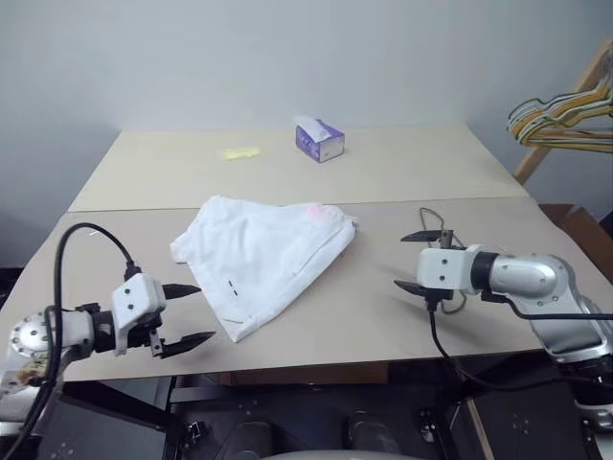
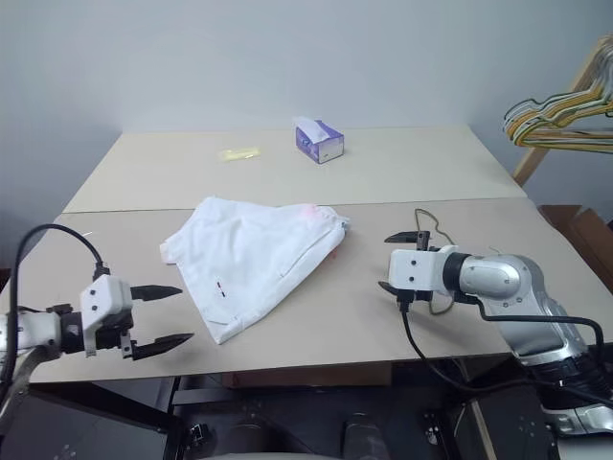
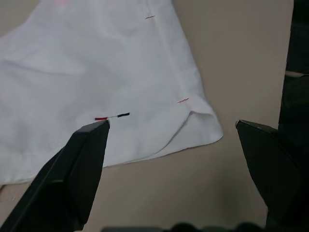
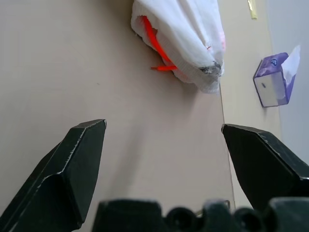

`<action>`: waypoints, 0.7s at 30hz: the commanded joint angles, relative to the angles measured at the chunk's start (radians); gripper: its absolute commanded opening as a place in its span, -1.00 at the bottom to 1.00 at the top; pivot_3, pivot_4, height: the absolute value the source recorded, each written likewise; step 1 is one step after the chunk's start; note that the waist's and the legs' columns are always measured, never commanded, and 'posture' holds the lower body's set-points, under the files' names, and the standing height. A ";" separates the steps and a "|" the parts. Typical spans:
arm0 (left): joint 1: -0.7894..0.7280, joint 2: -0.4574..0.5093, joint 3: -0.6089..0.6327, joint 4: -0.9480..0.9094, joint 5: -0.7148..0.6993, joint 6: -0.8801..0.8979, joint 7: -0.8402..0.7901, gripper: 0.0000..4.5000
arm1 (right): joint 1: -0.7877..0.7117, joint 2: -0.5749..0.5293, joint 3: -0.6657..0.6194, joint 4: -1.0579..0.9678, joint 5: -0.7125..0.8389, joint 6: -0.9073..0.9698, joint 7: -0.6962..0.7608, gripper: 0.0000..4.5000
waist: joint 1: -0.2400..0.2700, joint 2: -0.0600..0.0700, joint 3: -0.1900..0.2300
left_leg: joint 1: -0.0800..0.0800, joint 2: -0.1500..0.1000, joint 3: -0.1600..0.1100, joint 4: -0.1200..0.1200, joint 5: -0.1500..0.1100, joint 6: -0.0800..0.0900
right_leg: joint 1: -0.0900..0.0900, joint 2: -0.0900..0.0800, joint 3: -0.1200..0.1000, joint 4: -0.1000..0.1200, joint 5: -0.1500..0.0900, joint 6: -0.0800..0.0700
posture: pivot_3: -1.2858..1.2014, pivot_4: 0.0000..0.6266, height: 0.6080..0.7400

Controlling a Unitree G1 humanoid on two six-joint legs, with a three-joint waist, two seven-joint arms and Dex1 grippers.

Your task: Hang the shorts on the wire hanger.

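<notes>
Opening stage of the hanging task, neither task item yet grasped. The shorts (image 1: pixel 266 261) lie flat and crumpled on the desk (image 1: pixel 402 172), between the two arms. The left end effector (image 1: pixel 182 316) has its two black fingers spread wide and holds nothing; the shorts lie directly ahead of it and slightly inboard, the hem corner just beyond its fingertips, as its wrist view confirms, where a small dark mark (image 3: pixel 123 115) near the hem sits close to one finger. The long axis of the shorts runs diagonally, from that near hem corner away toward the gathered waistband with its pink-red mark (image 1: pixel 314 211), which lies on the side facing the right end effector (image 1: pixel 418 261). This one is likewise fully open and empty; the waistband end lies ahead of it and well apart across bare desk. The wire hanger (image 1: pixel 436 225) shows as a thin loop just behind the right fingers, touching neither. Judged from this layout, the left arm is the nearer to the shorts and the right arm the nearer to the hanger. A purple tissue box (image 1: pixel 319 139) stands far beyond both end effectors; a bunch of coloured hangers (image 1: pixel 560 120) hangs off to the right.
</notes>
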 commanded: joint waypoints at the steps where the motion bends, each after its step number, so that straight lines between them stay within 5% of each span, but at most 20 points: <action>1: -0.029 -0.019 -0.054 0.023 0.036 -0.029 0.013 1.00 | 0.007 0.008 -0.035 -0.060 -0.004 0.038 -0.031 0.98 | -0.006 0.000 0.000 | 0.000 0.000 0.000 0.000 0.000 0.000 | 0.000 0.000 0.000 0.000 0.000 0.000 | 0.05 -1.00 1.00; 10: -0.075 -0.070 -0.187 0.114 0.180 -0.106 0.078 1.00 | 0.021 0.011 -0.032 -0.094 -0.013 0.070 -0.047 0.98 | -0.029 0.000 0.000 | 0.000 0.000 0.000 0.000 0.000 0.000 | 0.000 0.000 0.000 0.000 0.000 0.000 | 0.04 -1.00 1.00; 13: -0.084 -0.080 -0.205 0.145 0.205 -0.124 0.091 0.74 | 0.020 0.010 -0.030 -0.092 -0.015 0.069 -0.047 1.00 | -0.031 0.000 0.000 | 0.000 0.000 0.000 0.000 0.000 0.000 | 0.000 0.000 0.000 0.000 0.000 0.000 | 0.04 -1.00 1.00; 21: -0.106 -0.108 -0.245 0.192 0.231 -0.141 0.101 -0.47 | 0.000 0.015 -0.018 -0.075 -0.024 0.062 -0.047 1.00 | -0.030 0.001 -0.001 | 0.001 0.000 0.000 0.000 0.000 0.000 | 0.001 0.000 0.000 0.001 0.000 0.000 | 0.05 -1.00 1.00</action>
